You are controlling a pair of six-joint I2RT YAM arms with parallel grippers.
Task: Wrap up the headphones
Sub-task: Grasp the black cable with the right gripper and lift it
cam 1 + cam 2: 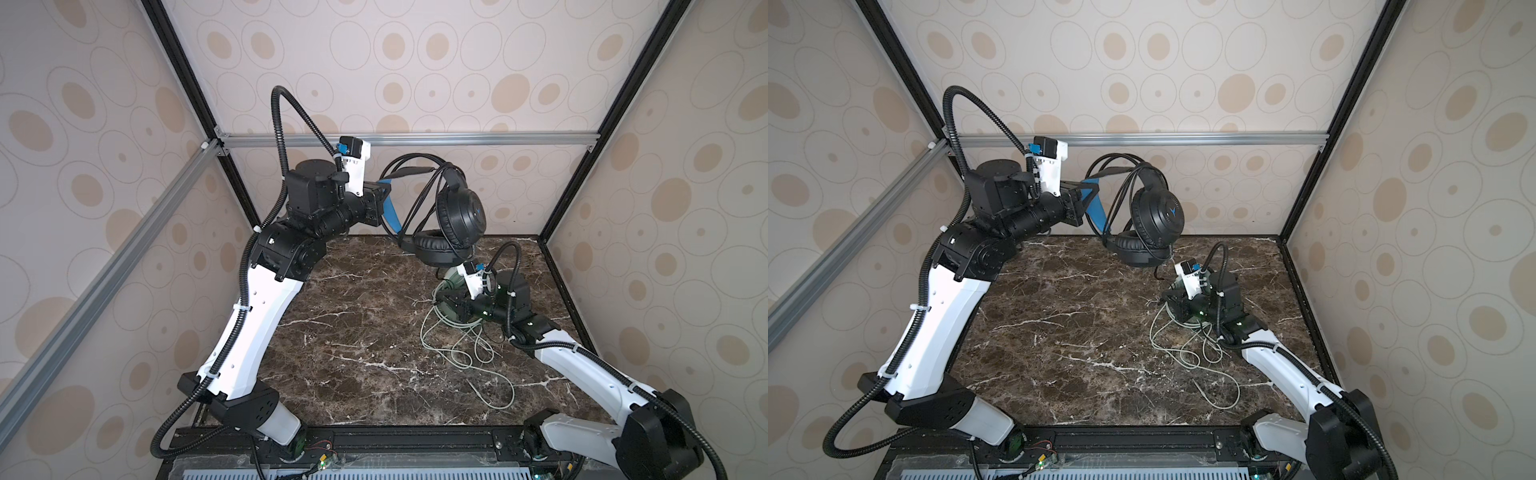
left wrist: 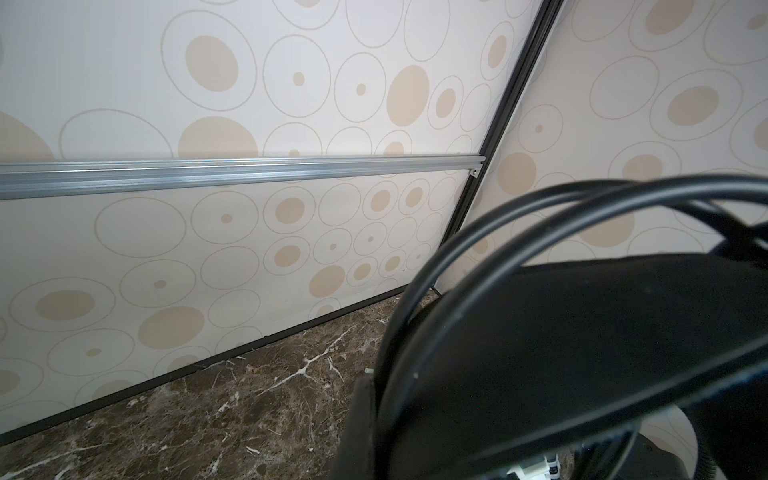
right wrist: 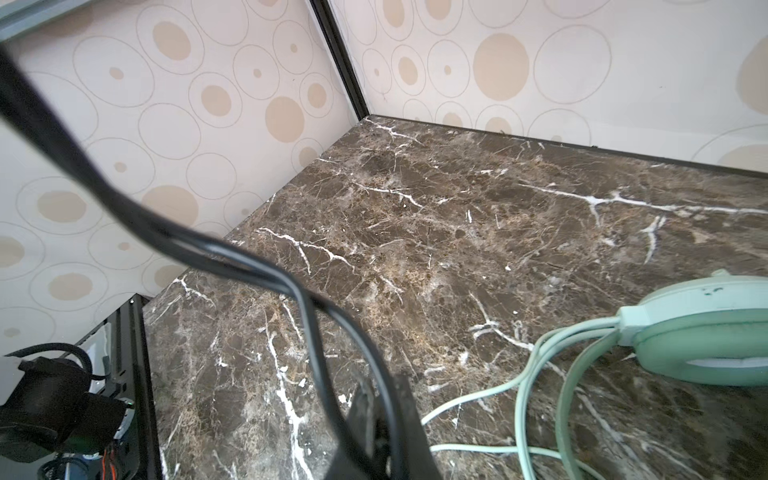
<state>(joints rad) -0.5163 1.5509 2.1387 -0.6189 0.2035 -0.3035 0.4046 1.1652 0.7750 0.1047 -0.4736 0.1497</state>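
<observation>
- Fingers (image 3: 409, 415) of my right gripper (image 3: 384, 415) pinched the black cable (image 3: 316, 307), bottom centre of its wrist view.
- My left gripper (image 1: 382, 197) clamped the black headphones (image 1: 459, 216) aloft, upper centre of a top view.
- I judged the winding needed light tension, clear of the green headphones (image 3: 706, 328) lying at lower right.

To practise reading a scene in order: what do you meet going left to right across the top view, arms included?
White-shelled left arm → left hand → black over-ear headphones with blue lining, held by it → white-shelled right arm. Left out, sharing the black pair's span: mint-green headphones, right hand shut on the thin black cable.
</observation>
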